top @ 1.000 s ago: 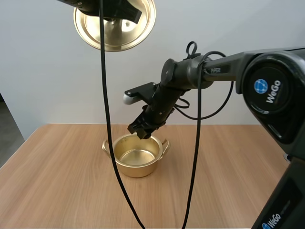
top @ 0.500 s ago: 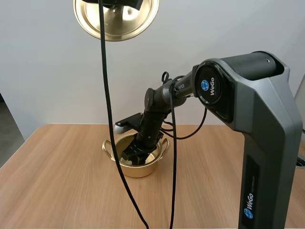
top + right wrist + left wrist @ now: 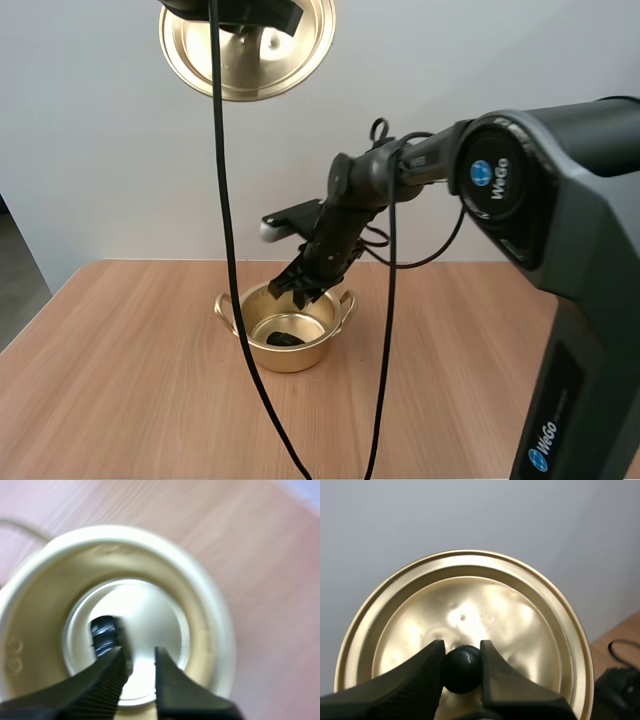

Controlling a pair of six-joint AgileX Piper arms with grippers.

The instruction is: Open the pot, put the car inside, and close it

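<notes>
The pot (image 3: 290,362) stood lidless on the wooden table (image 3: 130,400), the dark car (image 3: 285,339) lying on its bottom. The right gripper (image 3: 300,292) hung just above the pot's mouth, fingers parted and empty, covering part of the rim. High over the table, the left gripper (image 3: 462,650) clamped the black knob (image 3: 462,672) of the lid (image 3: 520,615). The high view hid that knob behind the gripper. "WeGo" was printed on the right arm (image 3: 497,180).

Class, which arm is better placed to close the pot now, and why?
Left. The left gripper pinches the knob of the lid, held high. The right gripper hangs open and empty over the pot, with the car inside.
</notes>
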